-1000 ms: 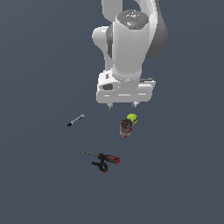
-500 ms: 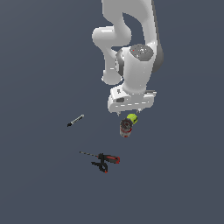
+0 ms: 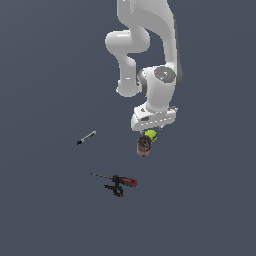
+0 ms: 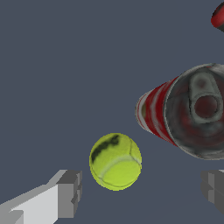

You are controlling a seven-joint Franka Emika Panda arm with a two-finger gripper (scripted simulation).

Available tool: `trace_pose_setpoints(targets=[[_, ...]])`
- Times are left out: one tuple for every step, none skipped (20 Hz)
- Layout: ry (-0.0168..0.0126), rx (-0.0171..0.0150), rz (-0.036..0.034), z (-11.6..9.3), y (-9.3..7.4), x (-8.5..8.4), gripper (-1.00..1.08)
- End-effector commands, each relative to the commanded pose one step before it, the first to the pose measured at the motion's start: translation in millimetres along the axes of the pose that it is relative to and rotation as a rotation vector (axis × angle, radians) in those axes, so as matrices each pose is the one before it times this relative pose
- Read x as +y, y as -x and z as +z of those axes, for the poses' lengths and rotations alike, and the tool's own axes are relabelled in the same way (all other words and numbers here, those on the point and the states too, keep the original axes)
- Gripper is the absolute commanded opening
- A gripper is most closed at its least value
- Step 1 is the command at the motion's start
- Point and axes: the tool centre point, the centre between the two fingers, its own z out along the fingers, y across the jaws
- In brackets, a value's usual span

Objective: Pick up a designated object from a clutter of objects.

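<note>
I'm hovering right over the yellow-green ball point(image 4: 115, 161), my gripper point(image 4: 142, 192) spread wide, fingers point(image 4: 70, 193) straddling it and gripping nothing. The ball sits just beside the red-banded can point(image 4: 183, 111) (awkwardly close), so I'm lined up to straddle only the ball.

The ball point(image 4: 115, 161) rests on the surface point(image 4: 57, 74), with a dark smudge on its upper side and a pale seam curving across it. The can point(image 4: 188, 111) stands upright just beside the ball, apart from it, its grey lid facing the camera and red bands around its body. The hand point(image 4: 142, 188) is spread wide, one finger point(image 4: 69, 194) just beside the ball, the other point(image 4: 214, 188) beyond it, near the can.
</note>
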Motion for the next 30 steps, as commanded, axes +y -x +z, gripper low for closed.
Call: trace_pose_setpoints(targets=[[-0.00202,0.00239,-0.01652,9.04,6.33,-6.56,1.0],[-0.0007,0.00035,-0.00497,2.7,2.0,-2.01,1.0],[-0.00064,0.0003,-0.00431,2.32,1.75,-1.75,1.0],[-0.00056,0.00026,-0.00367,1.94,1.49,-1.49,1.0],[-0.00047,0.00021,-0.00297,1.58,1.23,-1.21,1.0],[-0.00038,0.00017,-0.00236,1.22,0.96,-0.96,1.0],[-0.00027,0.00012,-0.00167,0.87,0.69,-0.68,1.0],[-0.00016,0.00007,-0.00096,0.52,0.42,-0.39,1.0],[0.0,0.0,0.0,0.18,0.14,0.01,1.0],[0.00016,-0.00095,0.00121,-0.82,-0.58,0.43,1.0],[0.0,0.0,0.0,0.26,0.02,0.0,1.0],[0.0,0.0,0.0,0.79,0.05,0.0,1.0],[0.0,0.0,0.0,1.31,0.07,0.0,1.0],[0.0,0.0,0.0,1.82,0.1,-0.01,1.0],[0.0,0.0,0.0,2.33,0.12,-0.01,1.0],[0.0,0.0,0.0,2.83,0.14,-0.01,1.0],[-0.00035,0.00019,-0.00057,3.24,0.16,-0.25,1.0],[0.0,0.0,0.0,3.8,0.16,-0.02,1.0],[0.0,0.0,0.0,4.26,0.16,-0.01,1.0],[-0.00031,0.00025,-0.00056,4.61,0.16,-0.24,1.0],[0.0,0.0,0.0,4.66,0.12,0.01,1.0],[0.0,0.0,0.0,4.14,0.08,0.02,1.0],[0.0,0.0,0.0,3.63,0.05,0.03,1.0],[0.00001,0.0003,-0.00062,2.98,0.03,-0.25,1.0],[0.0,0.0,0.0,2.63,0.02,0.04,1.0],[0.0,0.0,0.0,2.14,0.01,0.04,1.0],[0.0,0.0,0.0,1.66,0.0,0.03,1.0],[0.0,0.0,0.0,1.18,0.0,0.03,1.0],[0.0,0.0,0.0,0.71,0.0,0.02,1.0],[0.0,0.0,0.0,0.24,0.0,0.01,1.0]])
